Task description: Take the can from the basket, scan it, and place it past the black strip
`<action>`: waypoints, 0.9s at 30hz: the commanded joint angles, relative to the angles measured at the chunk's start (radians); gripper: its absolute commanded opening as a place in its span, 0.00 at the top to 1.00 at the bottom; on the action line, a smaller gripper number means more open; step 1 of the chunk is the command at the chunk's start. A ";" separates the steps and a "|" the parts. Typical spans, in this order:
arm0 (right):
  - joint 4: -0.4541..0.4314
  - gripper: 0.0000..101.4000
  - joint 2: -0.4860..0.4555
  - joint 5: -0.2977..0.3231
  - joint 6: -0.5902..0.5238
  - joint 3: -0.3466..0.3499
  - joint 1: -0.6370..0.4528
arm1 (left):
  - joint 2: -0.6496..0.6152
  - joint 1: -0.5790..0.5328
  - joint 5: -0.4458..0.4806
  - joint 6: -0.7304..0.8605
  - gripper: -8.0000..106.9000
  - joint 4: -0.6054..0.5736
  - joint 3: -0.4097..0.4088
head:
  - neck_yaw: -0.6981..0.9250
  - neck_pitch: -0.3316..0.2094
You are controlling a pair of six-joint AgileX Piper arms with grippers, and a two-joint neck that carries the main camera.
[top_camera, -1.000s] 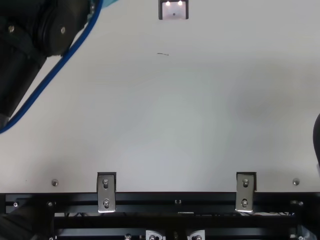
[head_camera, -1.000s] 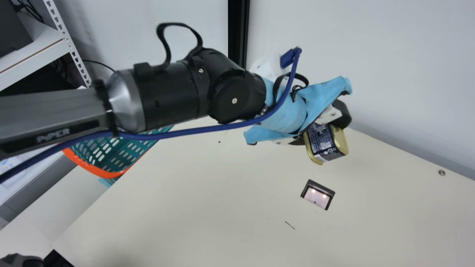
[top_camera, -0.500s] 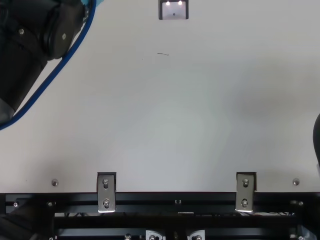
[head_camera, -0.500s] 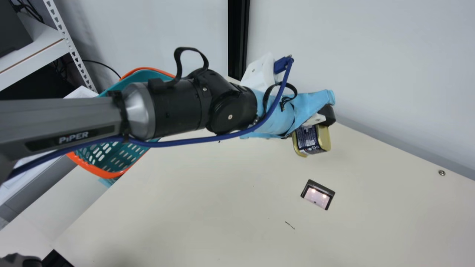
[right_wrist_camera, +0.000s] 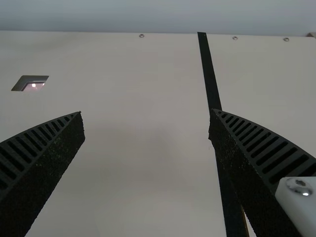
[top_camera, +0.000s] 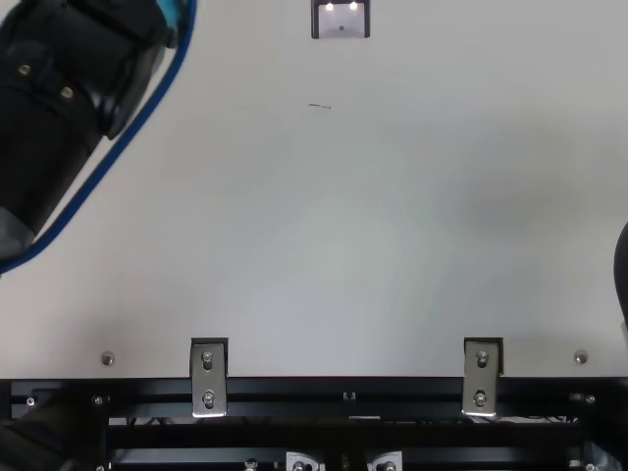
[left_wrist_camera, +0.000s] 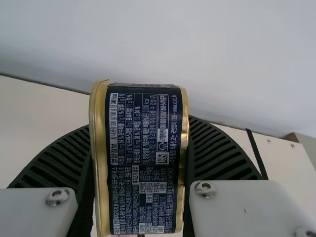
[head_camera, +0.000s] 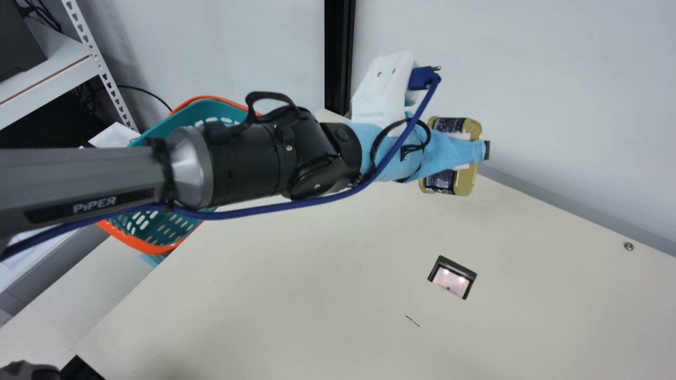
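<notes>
A pale wall [head_camera: 501,68] rises behind the cream desk [head_camera: 290,274], and a white shelf unit [head_camera: 92,53] stands off to the main view's left. The can [head_camera: 465,182], gold-rimmed with a dark printed label, is held up off the desk by the left gripper [head_camera: 459,151]. Its jaws are closed on the can, one ribbed side against each side of it, and the label faces the left wrist camera. Blue cloth wraps the gripper, and a blue cable [head_camera: 317,200] runs along the arm.

In the main view, the scanner [head_camera: 451,279] shows below the can, set in the desk with two lights glowing. A short dark mark [head_camera: 412,320] lies near it. Farther out, the left arm crosses in front of the teal basket [head_camera: 127,240] with its orange rim.

In the right wrist view, the right gripper's [right_wrist_camera: 146,118] jaws stand wide apart, with nothing between them but desk behind. The black strip [right_wrist_camera: 210,74] runs along the desk, well apart from the scanner.
</notes>
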 commanded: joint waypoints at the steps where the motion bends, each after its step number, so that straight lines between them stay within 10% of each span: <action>1: 0.000 0.00 0.000 0.000 0.000 0.000 0.000 | 0.006 -0.010 0.000 -0.001 0.84 0.014 -0.003 | 0.014 -0.023; 27: 0.000 0.00 0.000 0.000 0.000 0.000 0.000 | 0.097 -0.133 0.045 -0.342 0.84 0.472 -0.041 | 0.014 -0.023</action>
